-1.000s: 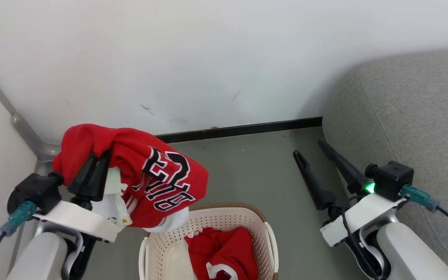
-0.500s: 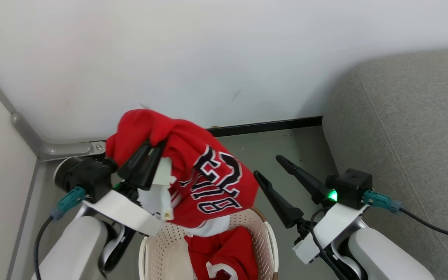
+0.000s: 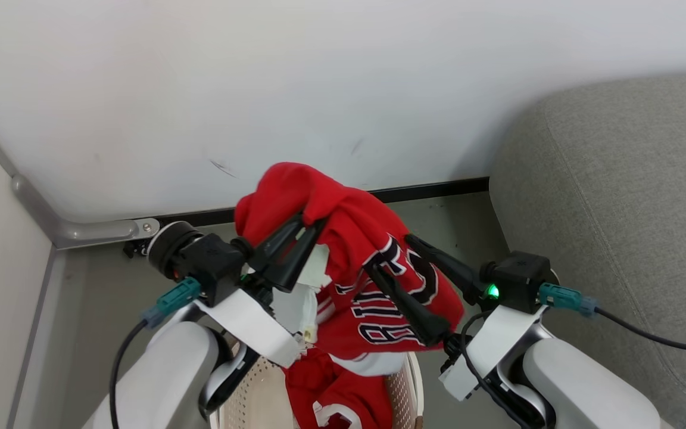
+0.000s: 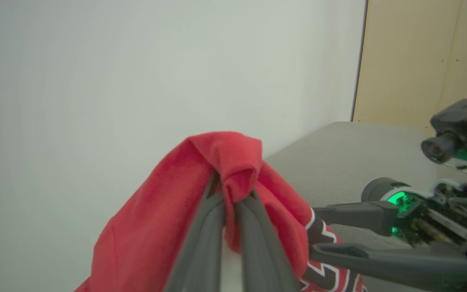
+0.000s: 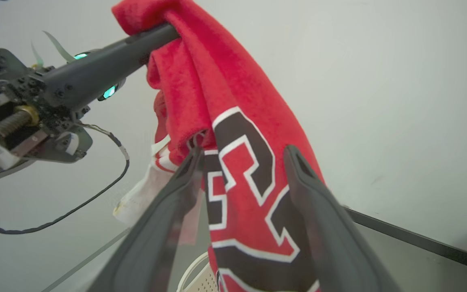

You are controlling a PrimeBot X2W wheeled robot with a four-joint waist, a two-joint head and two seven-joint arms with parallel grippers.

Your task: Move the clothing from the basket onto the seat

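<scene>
Left hand point(image 3: 310, 221): pinching the bunched top of the lettered red garment point(image 3: 349, 238), which is hanging above the basket point(image 3: 417, 381). Second red garment point(image 3: 319, 393): lying inside the basket. Right hand point(image 3: 389, 253): spreading wide, its fingers straddling the lettering. Grey seat point(image 3: 617, 179): standing far right, apart from both garments.

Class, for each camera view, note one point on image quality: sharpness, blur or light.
Head view: even, soft light, no glare; the lettering on the red garment reads sharp. Left wrist view: the left gripper, close to the lens, looks soft, and the right gripper at the edge is blurred. Right wrist view: the garment's lettering is crisp, the near fingers softer.
</scene>
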